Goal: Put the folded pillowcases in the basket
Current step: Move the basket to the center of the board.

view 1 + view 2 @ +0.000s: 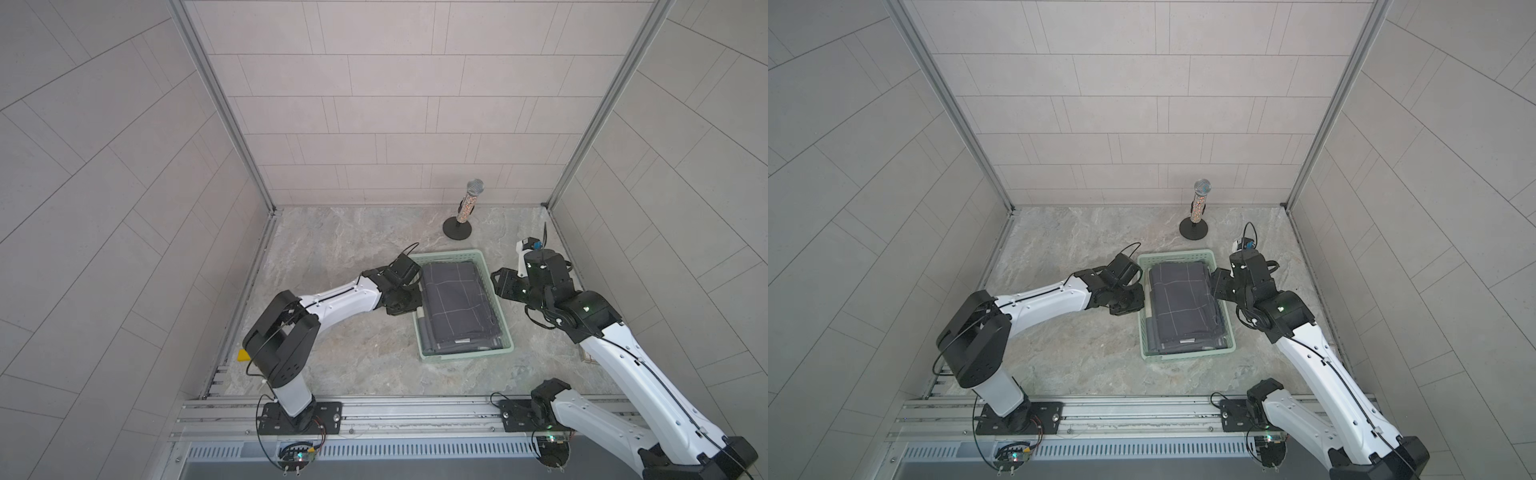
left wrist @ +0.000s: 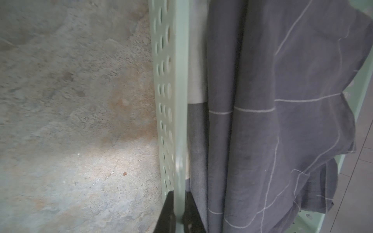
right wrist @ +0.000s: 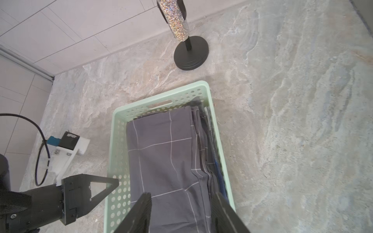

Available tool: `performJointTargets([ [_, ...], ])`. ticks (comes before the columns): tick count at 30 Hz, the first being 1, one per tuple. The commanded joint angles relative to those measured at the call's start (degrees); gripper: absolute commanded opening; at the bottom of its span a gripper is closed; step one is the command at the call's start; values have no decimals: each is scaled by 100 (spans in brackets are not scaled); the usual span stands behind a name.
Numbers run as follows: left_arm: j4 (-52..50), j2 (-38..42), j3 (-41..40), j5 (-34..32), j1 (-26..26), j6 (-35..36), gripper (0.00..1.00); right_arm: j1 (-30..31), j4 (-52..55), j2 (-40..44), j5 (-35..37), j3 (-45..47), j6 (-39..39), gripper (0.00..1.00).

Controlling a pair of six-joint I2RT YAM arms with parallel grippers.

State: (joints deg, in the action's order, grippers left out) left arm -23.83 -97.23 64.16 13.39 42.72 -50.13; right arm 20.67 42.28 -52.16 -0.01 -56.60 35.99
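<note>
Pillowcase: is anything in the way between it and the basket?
Nothing visible. The pillowcase already lies inside the basket, atop other folded cloth. The left gripper pinches the basket's side wall; the right gripper hangs open over the pillowcase.

A glittery microphone [image 1: 468, 204] stands on a round black base [image 1: 457, 230].

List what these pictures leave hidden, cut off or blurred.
- Floor of the basket: mostly under the folded pillowcase in both top views.
- Number of cloths beneath it: right wrist view shows only stacked edges.
- Grip of the left pincer on the rim: its own black body hides it in both top views; left wrist view is blurred there.
- Head of the microphone: cut off by the right wrist view's edge.
</note>
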Motion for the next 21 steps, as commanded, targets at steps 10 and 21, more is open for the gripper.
performJointTargets([
  [10,-1899,360,492,-420,-1562,1863,0,-124,801,413,12,141,-172,53],
  [21,-2702,-803,1677,128,-2857,3361,2,-151,758,483,-118,268,-170,52],
])
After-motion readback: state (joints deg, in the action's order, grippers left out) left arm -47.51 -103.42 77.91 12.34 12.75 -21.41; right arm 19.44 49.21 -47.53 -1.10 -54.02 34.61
